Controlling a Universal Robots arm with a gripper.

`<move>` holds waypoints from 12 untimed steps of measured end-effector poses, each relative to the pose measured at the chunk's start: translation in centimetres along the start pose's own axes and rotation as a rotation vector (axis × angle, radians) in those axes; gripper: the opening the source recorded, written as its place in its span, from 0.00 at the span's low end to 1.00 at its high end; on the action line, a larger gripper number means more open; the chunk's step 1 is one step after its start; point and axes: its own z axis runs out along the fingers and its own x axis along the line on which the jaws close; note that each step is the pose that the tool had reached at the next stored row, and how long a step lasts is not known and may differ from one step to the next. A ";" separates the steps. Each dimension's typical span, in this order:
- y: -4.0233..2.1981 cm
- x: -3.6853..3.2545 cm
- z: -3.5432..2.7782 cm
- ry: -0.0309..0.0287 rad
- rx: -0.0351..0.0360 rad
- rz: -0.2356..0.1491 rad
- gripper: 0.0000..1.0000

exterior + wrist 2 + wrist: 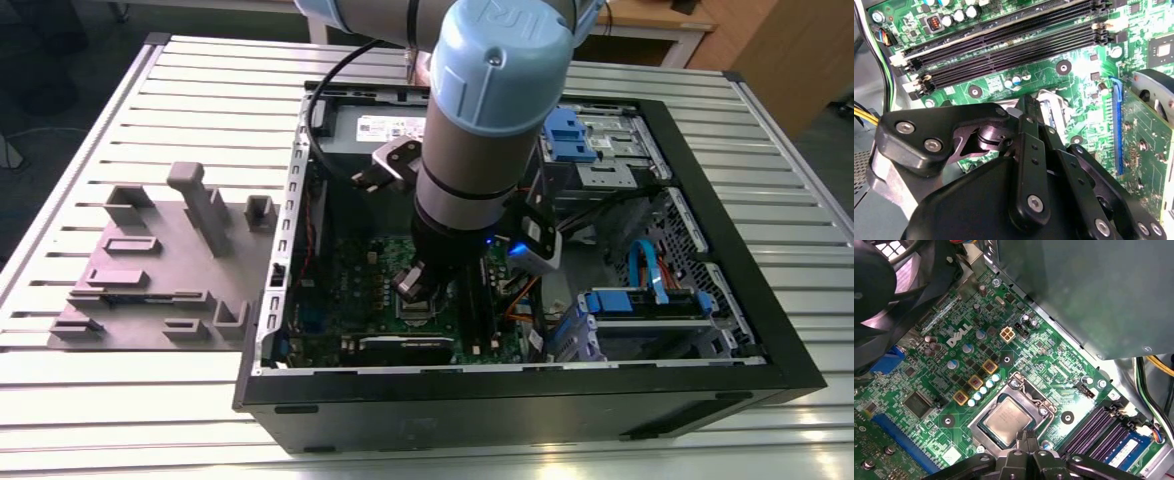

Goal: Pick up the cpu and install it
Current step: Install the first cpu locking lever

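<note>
The cpu (1010,420) lies flat inside the socket frame (1013,412) on the green motherboard (929,385), its silvery top facing up and its edges looking parallel to the frame's in the first wrist view, so it appears to be seated or very nearly so. The gripper (1029,436) sits just above one edge of the chip, its dark fingertips drawn close together to a narrow point; they seem to hold nothing, though whether they touch the chip cannot be told. In the exterior view the arm (481,130) reaches straight down into the open computer case (747,330), with the grey power box (1089,290) near the socket and the memory slots (1004,45) beside it. Doing this step well likely means keeping the chip level and square to the frame, pressing no harder than needed, and moving vertically so nothing drags across the socket or nearby capacitors (981,392).
</note>
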 end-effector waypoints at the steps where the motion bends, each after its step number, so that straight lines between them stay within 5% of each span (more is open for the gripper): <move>1: -0.03 0.03 0.00 -0.0001 -0.0001 0.000 0.10; 4: -0.15 0.13 -0.01 -0.0003 -0.0001 0.000 0.10; 12: -0.60 0.54 0.46 -0.0132 -0.0115 0.000 0.10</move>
